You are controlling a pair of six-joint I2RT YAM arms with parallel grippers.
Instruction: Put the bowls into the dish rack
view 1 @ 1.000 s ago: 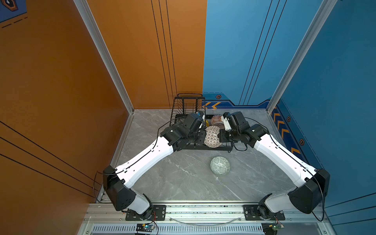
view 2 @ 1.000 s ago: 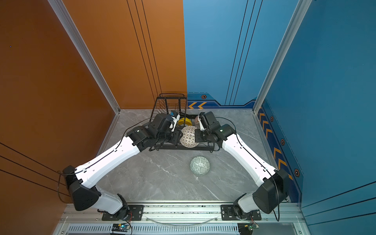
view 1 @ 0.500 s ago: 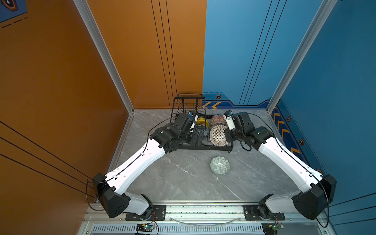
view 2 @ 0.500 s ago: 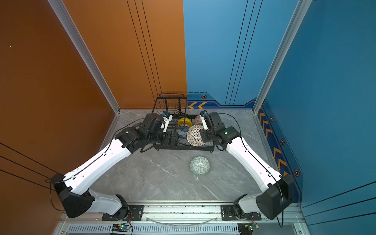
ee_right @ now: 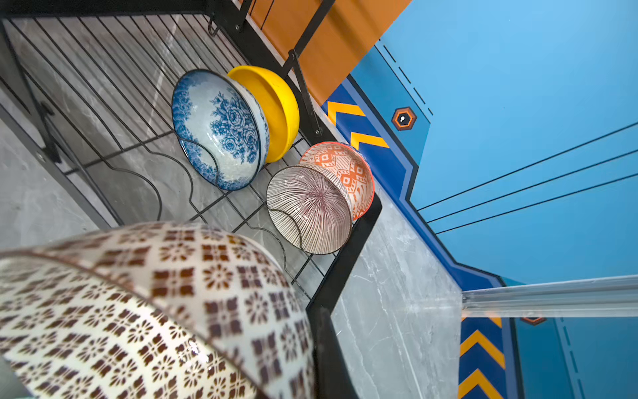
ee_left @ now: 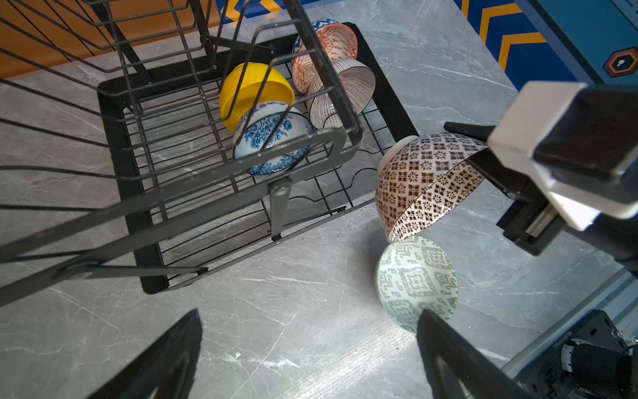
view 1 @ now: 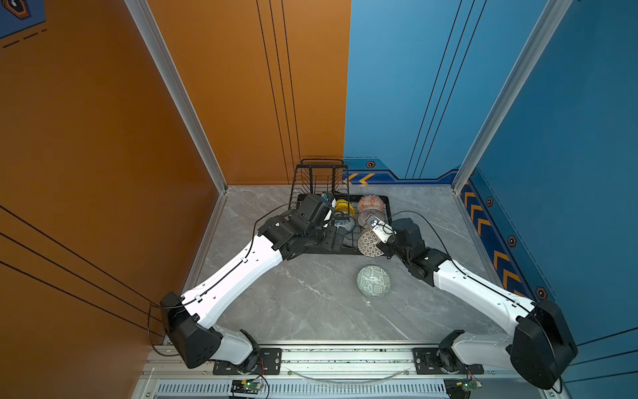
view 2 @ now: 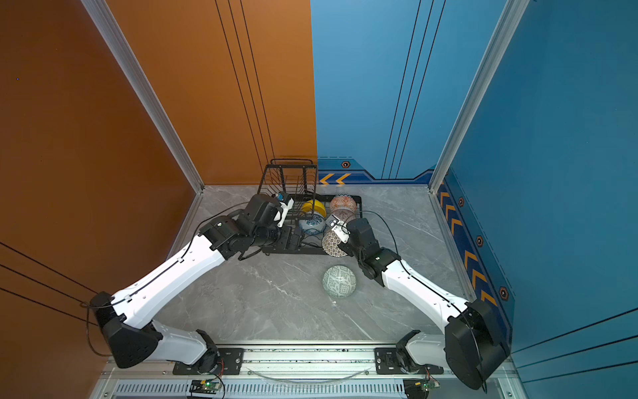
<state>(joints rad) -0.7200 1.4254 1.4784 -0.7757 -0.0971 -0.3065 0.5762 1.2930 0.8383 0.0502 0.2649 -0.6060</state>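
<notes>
My right gripper (view 1: 380, 246) is shut on the rim of the brown-white geometric bowl (view 1: 368, 243), holding it tilted over the front right corner of the black wire dish rack (view 1: 389, 214). The left wrist view shows that grip (ee_left: 480, 160) on the bowl (ee_left: 424, 183); the lower left of the right wrist view is filled by the bowl (ee_right: 145, 311). My left gripper (ee_left: 307, 345) is open and empty above the table, left of the held bowl. In the rack stand the yellow (view 1: 343, 206), orange-white (view 1: 371, 203), blue floral (view 1: 345, 222) and pink-lined (view 1: 365, 217) bowls. The pale green bowl (view 1: 373, 280) lies on the table.
The rack's raised upper basket (view 1: 321, 179) stands at the back left, close over my left wrist. Orange and blue walls close in the grey marble table (view 1: 310, 311) on three sides. An aluminium rail (view 1: 345, 359) runs along the front.
My left gripper has opened wide and drawn back leftward from the geometric bowl. The right gripper keeps the bowl and has brought it slightly nearer the rack's front right corner.
</notes>
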